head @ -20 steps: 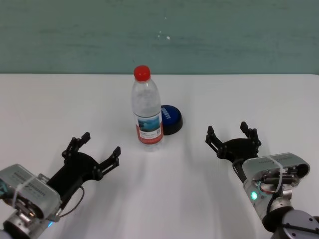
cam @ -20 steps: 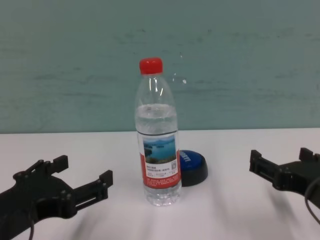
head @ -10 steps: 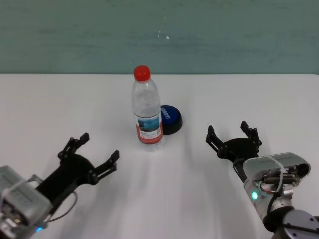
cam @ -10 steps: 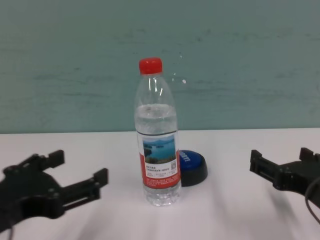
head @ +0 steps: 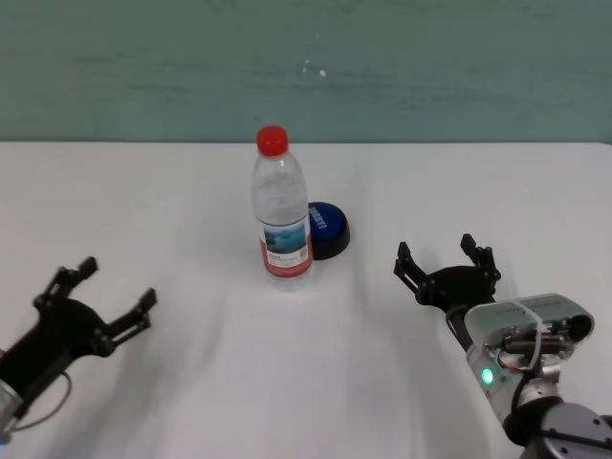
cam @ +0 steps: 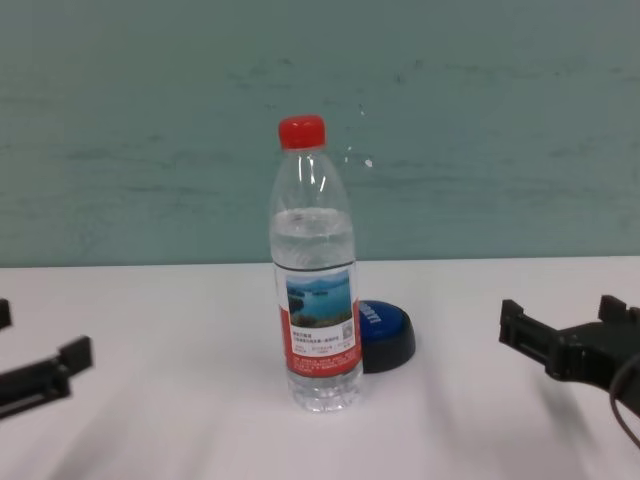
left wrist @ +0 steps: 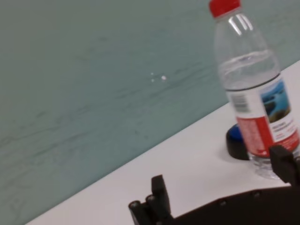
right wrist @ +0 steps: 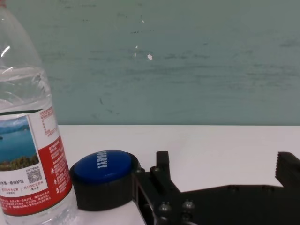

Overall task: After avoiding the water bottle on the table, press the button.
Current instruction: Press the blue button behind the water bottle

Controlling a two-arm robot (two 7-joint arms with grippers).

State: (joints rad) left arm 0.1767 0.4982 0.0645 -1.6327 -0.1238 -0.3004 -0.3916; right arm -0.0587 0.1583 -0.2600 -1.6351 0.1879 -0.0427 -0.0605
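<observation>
While the right gripper keeps its place at the lower right of the head view, fingers spread and empty, the left gripper has drawn back toward the lower left corner, also spread wide and holding nothing. It is now well apart from the water bottle, so I think the left arm is clearing the way. The bottle stands upright at the middle of the table. Behind it, just beside its base, sits the button, its left part hidden by the bottle and its white lettering unreadable.
</observation>
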